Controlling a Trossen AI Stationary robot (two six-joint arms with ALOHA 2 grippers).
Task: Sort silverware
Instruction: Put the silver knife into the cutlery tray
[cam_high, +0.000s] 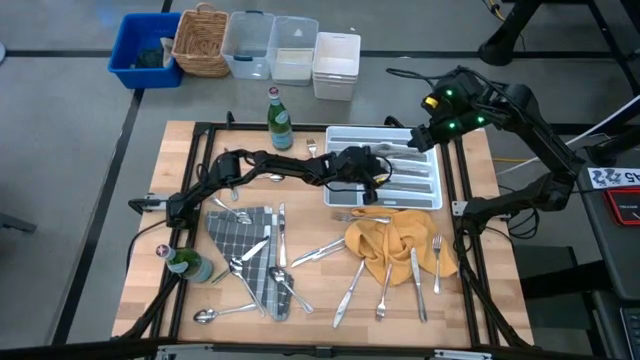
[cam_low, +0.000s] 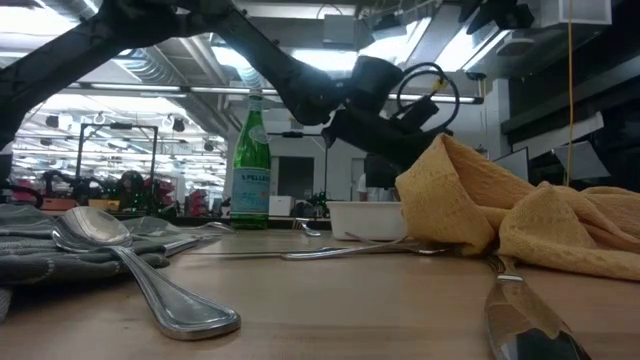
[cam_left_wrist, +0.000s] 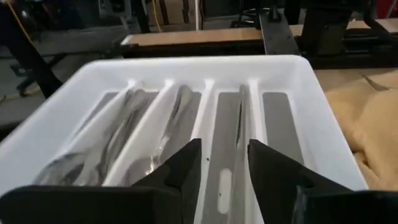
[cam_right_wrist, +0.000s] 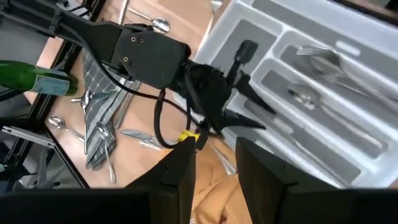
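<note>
Wooden tabletop carries scattered shiny metal silverware, some on a grey checked cloth, some by a crumpled yellow cloth. More lies in a white compartmented plastic tray. Left gripper hovers over the tray, fingers parted and seemingly empty. Right gripper waits above the tray's far corner, fingers apart.

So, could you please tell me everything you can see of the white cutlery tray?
The white cutlery tray is glossy plastic, rectangular, with long parallel compartments. It sits flat on the wooden table beside the yellow cloth. Several compartments hold silverware; one looks empty. The left gripper hovers open above a knife lying in one slot.
</note>
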